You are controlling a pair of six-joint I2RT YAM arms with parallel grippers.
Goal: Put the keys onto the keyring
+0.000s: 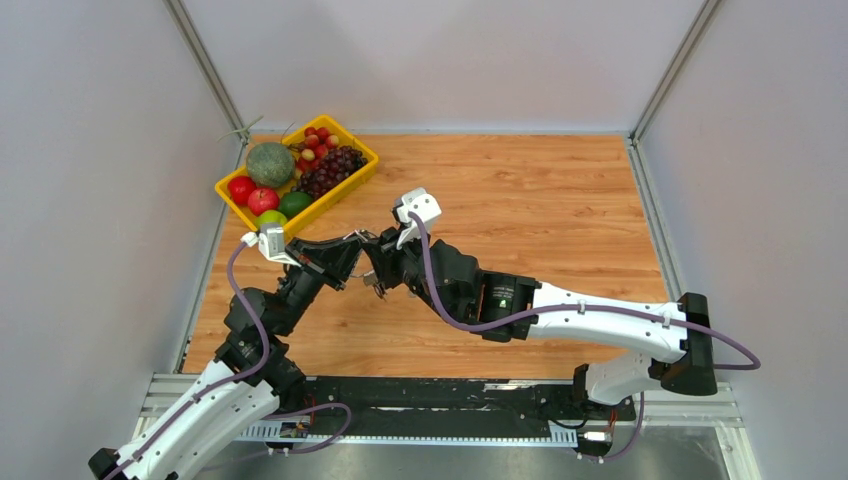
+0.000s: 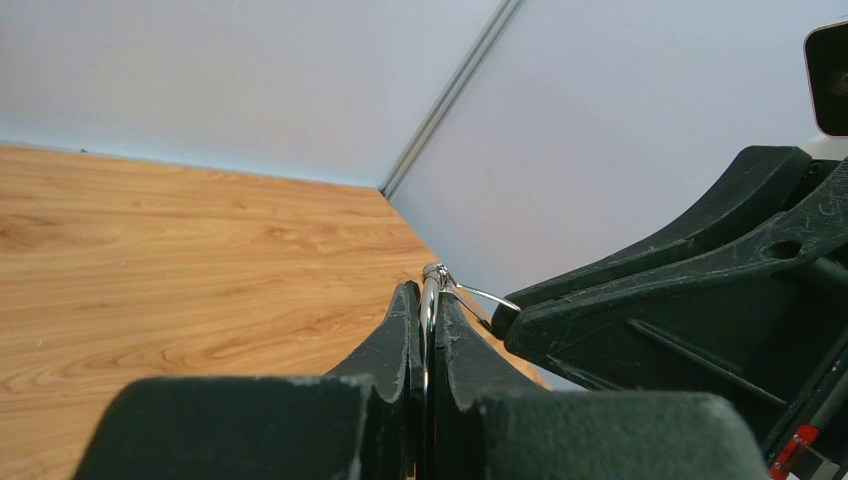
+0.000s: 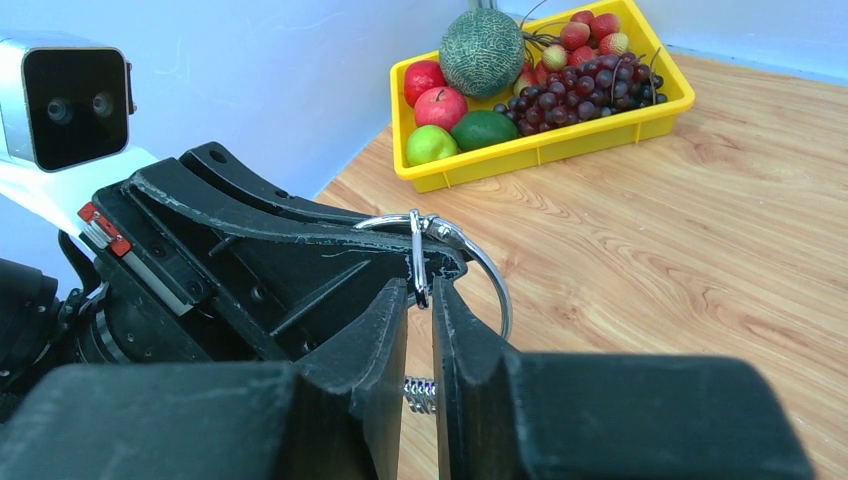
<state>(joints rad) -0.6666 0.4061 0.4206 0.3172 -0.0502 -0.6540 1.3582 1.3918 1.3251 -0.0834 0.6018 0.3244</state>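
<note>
**Ring and wire loop clamped mid-air, grippers tip to tip**

- Right wrist view: the right gripper [image 3: 420, 300] is pinched on a thin wire loop. The matte black, scuffed fingers are nearly closed, with only the metal strip between them.
- The loop is seen edge-on as a thin silver strip. Its long axis runs upright along the finger gap.
- The keyring [image 3: 487, 265] is met just beyond the loop's upper end. It is thin round wire, bright and polished, seen as an open arc curving right and down.
- The ring is clamped by the left gripper [image 2: 428, 300]. From the left wrist it is seen edge-on, as a silver line in the slit between the closed fingers. It projects past the fingertips toward the right gripper's black fingers.
- Top view: the grippers are met tip to tip above the table [image 1: 520, 200], left of centre. Ring and loop are held off the surface and are too small to resolve there.
- The table is made of wood-grain laminate, smooth and orange-brown.
- Farther back, a glossy yellow plastic tray [image 3: 560, 150] is set at the wall corner. It is filled with a netted green melon [image 3: 482, 52], dark grapes [image 3: 580, 85], red apples and green fruit.
</note>
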